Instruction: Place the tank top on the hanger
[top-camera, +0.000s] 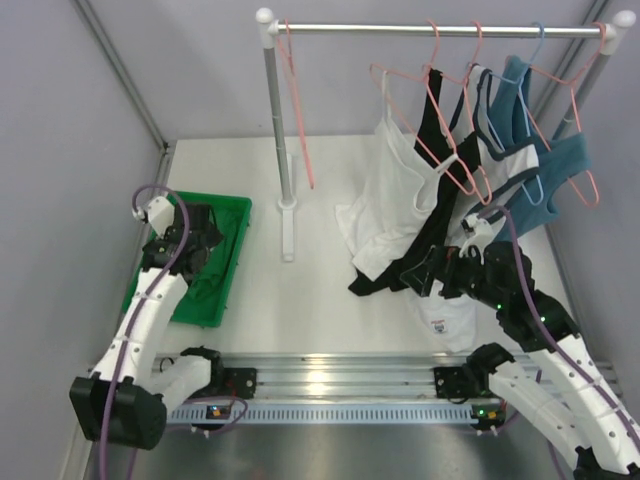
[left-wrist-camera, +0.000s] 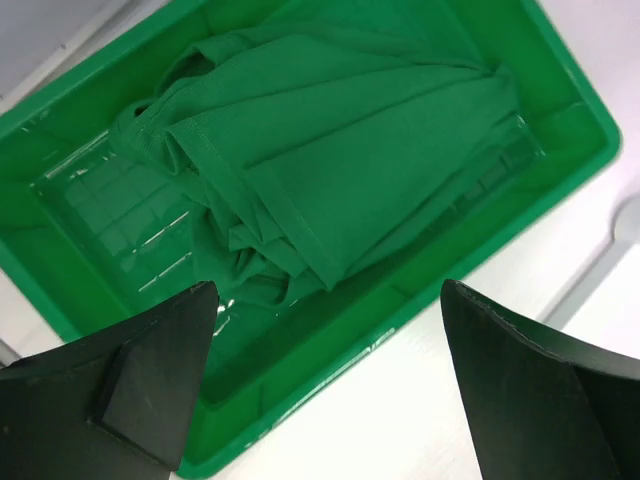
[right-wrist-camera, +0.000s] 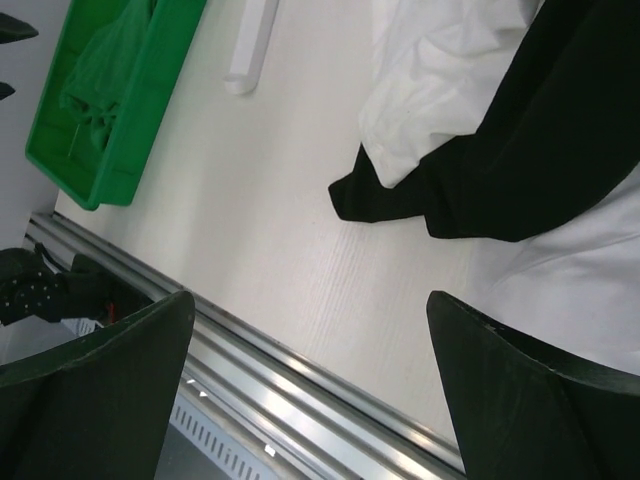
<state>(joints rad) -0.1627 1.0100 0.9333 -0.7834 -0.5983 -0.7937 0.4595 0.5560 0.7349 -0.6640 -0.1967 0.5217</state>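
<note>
The bright green tank top (left-wrist-camera: 330, 150) lies crumpled in the green plastic tray (top-camera: 236, 262); it also shows in the right wrist view (right-wrist-camera: 100, 70). My left gripper (top-camera: 195, 240) hovers over the tray, open and empty, its midpoint (left-wrist-camera: 325, 390) by the tray's right long rim. An empty salmon-pink hanger (top-camera: 298, 110) hangs at the left end of the rail (top-camera: 400, 30). My right gripper (top-camera: 435, 270) is open and empty (right-wrist-camera: 310, 390) above the table, beside the hems of the hung garments.
More pink hangers and a blue hanger (top-camera: 535, 60) on the rail carry white (top-camera: 395, 190), black (top-camera: 440, 200) and teal (top-camera: 555, 170) tops. The rack post (top-camera: 280, 150) stands mid-table. A white garment (top-camera: 450, 320) lies under my right arm. Metal rail (right-wrist-camera: 300, 380) runs along the near edge.
</note>
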